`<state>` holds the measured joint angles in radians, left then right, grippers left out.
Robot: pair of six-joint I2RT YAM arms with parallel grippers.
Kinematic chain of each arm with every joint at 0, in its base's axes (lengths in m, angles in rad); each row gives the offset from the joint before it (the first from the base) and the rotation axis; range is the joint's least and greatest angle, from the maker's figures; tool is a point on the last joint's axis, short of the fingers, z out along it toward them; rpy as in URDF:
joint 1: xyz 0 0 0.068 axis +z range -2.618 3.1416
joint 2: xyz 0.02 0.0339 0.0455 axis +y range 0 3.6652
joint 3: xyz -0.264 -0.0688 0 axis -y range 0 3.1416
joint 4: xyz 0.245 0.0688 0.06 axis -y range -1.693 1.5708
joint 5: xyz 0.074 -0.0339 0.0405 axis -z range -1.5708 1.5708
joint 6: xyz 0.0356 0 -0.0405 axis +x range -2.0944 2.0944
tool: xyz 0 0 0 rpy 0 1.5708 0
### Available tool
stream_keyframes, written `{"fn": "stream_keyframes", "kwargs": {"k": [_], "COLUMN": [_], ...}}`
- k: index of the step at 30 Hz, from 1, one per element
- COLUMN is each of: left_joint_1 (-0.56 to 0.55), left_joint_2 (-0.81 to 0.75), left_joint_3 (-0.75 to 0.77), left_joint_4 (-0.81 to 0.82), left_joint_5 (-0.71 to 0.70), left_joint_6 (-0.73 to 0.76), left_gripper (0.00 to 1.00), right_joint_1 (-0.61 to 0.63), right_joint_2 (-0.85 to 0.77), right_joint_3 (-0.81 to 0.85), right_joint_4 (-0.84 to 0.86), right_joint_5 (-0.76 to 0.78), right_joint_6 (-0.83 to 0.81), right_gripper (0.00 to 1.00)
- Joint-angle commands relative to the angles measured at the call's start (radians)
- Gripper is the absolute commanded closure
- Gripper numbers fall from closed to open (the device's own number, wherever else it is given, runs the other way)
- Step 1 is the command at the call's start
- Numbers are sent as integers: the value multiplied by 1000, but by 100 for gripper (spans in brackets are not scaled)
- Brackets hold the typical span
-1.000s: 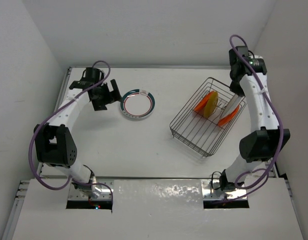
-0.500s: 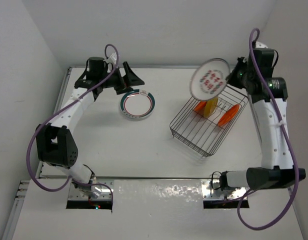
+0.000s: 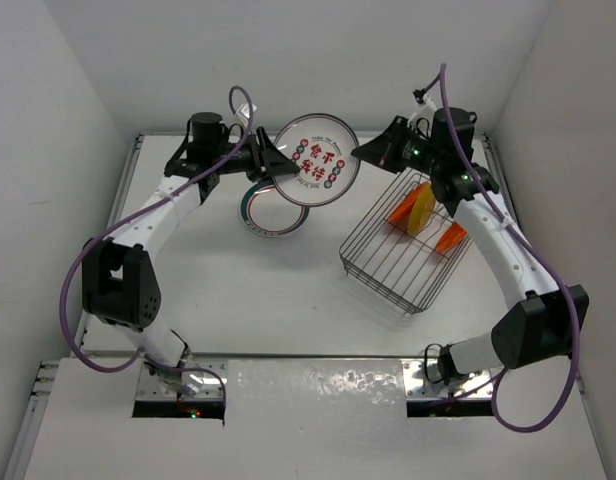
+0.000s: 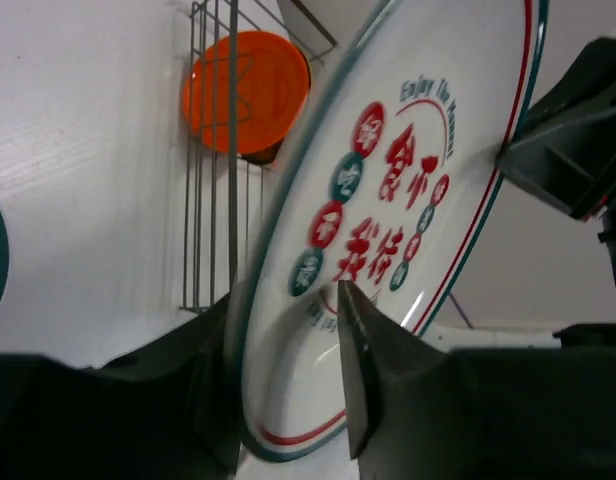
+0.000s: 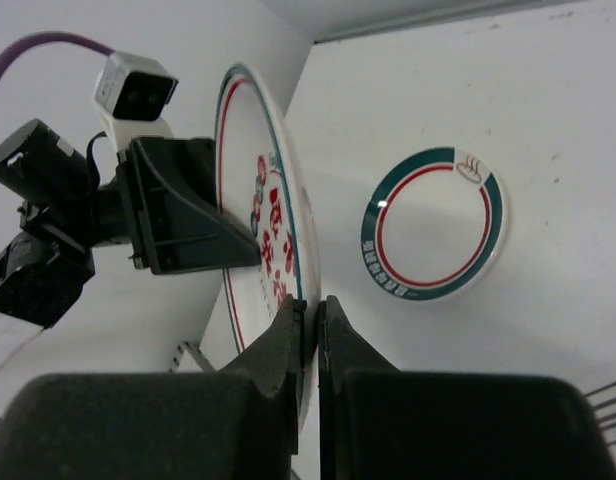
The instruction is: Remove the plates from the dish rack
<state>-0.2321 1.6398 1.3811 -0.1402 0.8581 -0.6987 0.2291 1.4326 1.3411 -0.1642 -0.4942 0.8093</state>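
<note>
A white plate with red characters (image 3: 318, 160) hangs upright in the air over the back of the table. My right gripper (image 3: 360, 152) is shut on its right rim (image 5: 309, 300). My left gripper (image 3: 278, 165) is closing around the opposite rim, one finger on each face (image 4: 285, 295). A white plate with a green-red ring (image 3: 273, 215) lies flat on the table beneath, partly covered from above. The dark wire dish rack (image 3: 388, 270) stands at the right and holds two orange plates (image 3: 404, 210) (image 3: 451, 238) and a yellow-olive plate (image 3: 426, 204) upright.
Grey walls close in the table on the left, back and right. The rack's near end (image 3: 413, 300) holds no plates. In the left wrist view an orange plate (image 4: 246, 92) shows behind the rack bars (image 4: 213, 150).
My right arm lifted the red-character plate out of the rack and swung it left to mid-table. My left gripper rose to meet it and began to close from wide open around the rim.
</note>
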Motion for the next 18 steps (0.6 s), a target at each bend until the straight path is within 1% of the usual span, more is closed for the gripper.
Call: {"fn": "stream_keyframes", "kwargs": {"k": [1, 2, 3, 4, 5, 6, 7, 8, 9, 10, 11, 12, 13, 14, 16, 18], "left_joint_1": [2, 4, 4, 7, 7, 8, 8, 17, 37, 54, 71, 89, 120, 131, 146, 155], "left_joint_2": [-5, -5, -5, -6, -8, -9, -21, -32, -58, -75, -87, -103, -103, -94, -52, 1], "left_joint_3": [3, 6, 7, 7, 10, 6, -2, -35, -59, -89, -156, -181, -204, -202, -166, -148], "left_joint_4": [1, -18, -36, -80, -108, -140, -192, -214, -234, -220, -199, -156, -150, -153, -197, -208], "left_joint_5": [-29, -45, -62, -108, -132, -155, -184, -242, -299, -309, -307, -300, -289, -294, -332, -337], "left_joint_6": [22, 42, 50, 57, 70, 86, 94, 99, 103, 97, 65, 48, 36, 34, 65, 74], "left_gripper": [75, 94, 100, 100, 100, 100, 100, 100, 100, 100, 100, 100, 100, 100, 100, 100], "right_joint_1": [3, 3, 3, 3, 3, -2, -7, -14, -28, -34, -52, -65, -92, -103, -137, -151], "right_joint_2": [0, 3, 6, 8, 11, 8, 6, -1, -3, -1, 2, 2, 2, -9, -26, -40], "right_joint_3": [3, 1, 0, -2, 0, 0, 9, 16, 45, 59, 75, 87, 86, 81, 58, 56], "right_joint_4": [233, 224, 215, 203, 154, 102, 51, -72, -149, -308, -374, -433, -513, -535, -578, -603], "right_joint_5": [-58, -57, -56, -56, -49, -31, 0, 81, 136, 201, 321, 368, 406, 448, 483, 523], "right_joint_6": [100, 97, 94, 88, 61, 39, 21, -28, -53, -91, -104, -111, -113, -116, -133, -156], "right_gripper": [100, 100, 100, 98, 86, 42, 23, 5, 1, 1, 1, 1, 1, 1, 1, 1]}}
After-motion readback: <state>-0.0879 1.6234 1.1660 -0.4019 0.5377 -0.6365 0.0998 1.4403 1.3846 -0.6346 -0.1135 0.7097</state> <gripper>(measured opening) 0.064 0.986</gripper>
